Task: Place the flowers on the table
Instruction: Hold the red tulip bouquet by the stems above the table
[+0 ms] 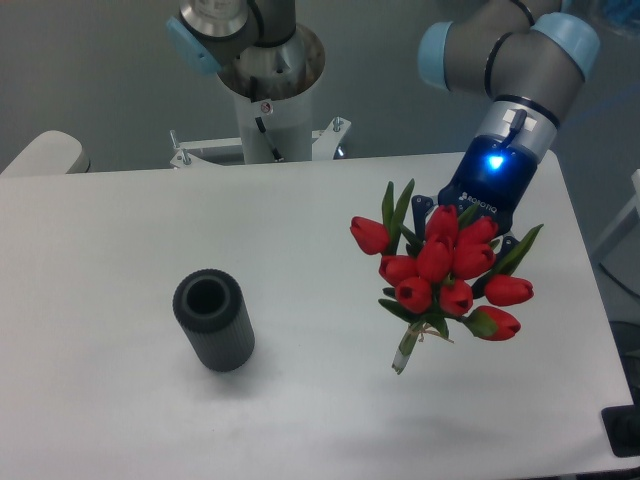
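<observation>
The flowers (440,268), a tied bunch of red tulips with green leaves, hang above the right part of the white table (130,210). Their short green stems point down and toward the camera. My gripper (465,232) comes in from the upper right with a blue light lit on its wrist. It is shut on the bunch from behind and holds it off the tabletop. The tulip heads hide most of the fingers; only dark finger parts show on either side of the bunch.
A dark grey ribbed cylinder (213,321) with an open top stands upright on the left-middle of the table. The robot's white base column (270,100) stands behind the far edge. The table's right edge lies close to the bunch.
</observation>
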Motion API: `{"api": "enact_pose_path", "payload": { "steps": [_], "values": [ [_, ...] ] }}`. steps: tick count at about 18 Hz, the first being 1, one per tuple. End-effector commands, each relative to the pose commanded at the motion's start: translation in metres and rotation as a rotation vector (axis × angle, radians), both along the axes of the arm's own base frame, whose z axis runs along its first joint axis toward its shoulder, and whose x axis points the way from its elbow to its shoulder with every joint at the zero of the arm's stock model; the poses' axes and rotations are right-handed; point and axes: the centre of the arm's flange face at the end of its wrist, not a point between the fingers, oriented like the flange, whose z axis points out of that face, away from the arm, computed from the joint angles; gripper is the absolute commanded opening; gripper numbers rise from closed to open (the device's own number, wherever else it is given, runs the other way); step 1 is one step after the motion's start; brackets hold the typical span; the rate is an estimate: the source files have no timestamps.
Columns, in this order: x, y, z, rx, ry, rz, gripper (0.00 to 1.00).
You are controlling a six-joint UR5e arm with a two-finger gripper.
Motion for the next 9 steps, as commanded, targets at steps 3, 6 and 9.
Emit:
{"api": "enact_pose_path", "payload": {
  "steps": [3, 6, 9],
  "values": [
    [0.0, -0.001, -0.0022, -0.001, -0.003, 0.001, 0.07],
    [0.0003, -0.0011, -0.0014, -0.002, -0.001, 0.002, 0.07],
    [-0.0048, -0.0064, 0.0028, -0.019, 0.015, 0.02, 0.07]
  ]
}}
